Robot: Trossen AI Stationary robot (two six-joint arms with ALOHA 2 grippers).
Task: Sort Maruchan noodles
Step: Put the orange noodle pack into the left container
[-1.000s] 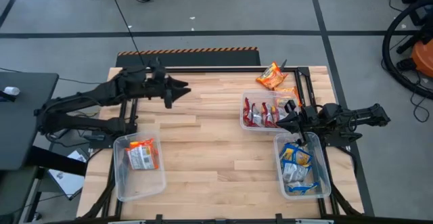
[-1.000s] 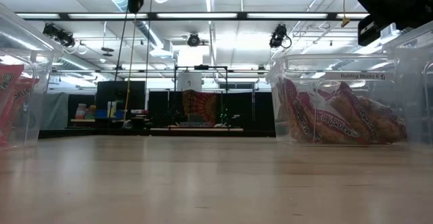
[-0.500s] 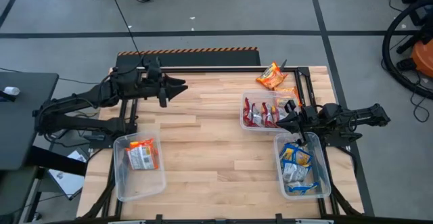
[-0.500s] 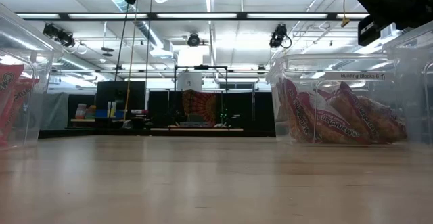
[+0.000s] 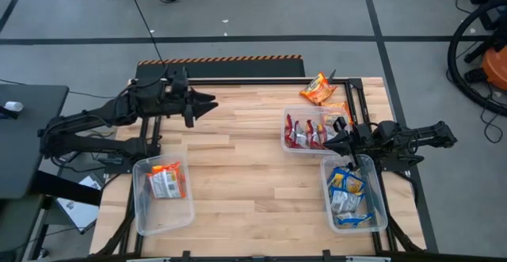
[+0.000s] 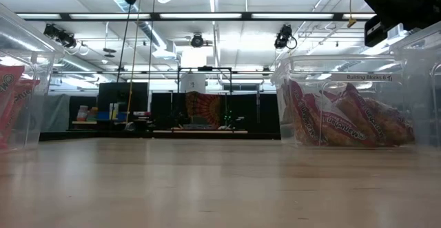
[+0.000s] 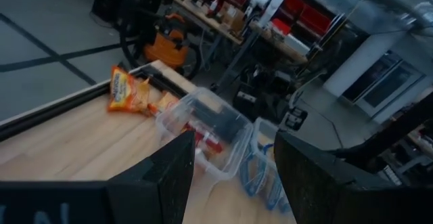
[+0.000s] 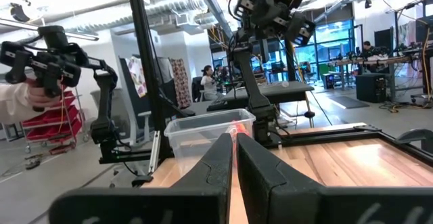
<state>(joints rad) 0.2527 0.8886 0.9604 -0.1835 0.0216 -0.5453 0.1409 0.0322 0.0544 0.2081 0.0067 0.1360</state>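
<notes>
Maruchan noodles lie in four places on the bench. Orange packets sit in a clear bin at the near left corner. Red-and-white packets stand in a second clear bin against the right edge, and in the low view partial lettering shows on these wrappers, though only a fragment like "Maruchan" can be made out. That bin also carries a small label reading "Building Blocks". Blue-and-yellow packets fill a third clear bin at the near right corner. Two loose orange packets lie at the far right corner, just outside the red-and-white bin, one of them reaching the bench's far edge.

The left gripper hangs above the far left part of the bench, its fingers apart with nothing between them. The right gripper sits over the seam between the red-and-white bin and the blue-and-yellow bin, its fingers pressed together and holding nothing.

The whole middle of the bench, from the far edge to the near edge, is bare wood, giving wide free room between the left bin and the two right bins. A black-and-orange striped strip runs beyond the far edge.
</notes>
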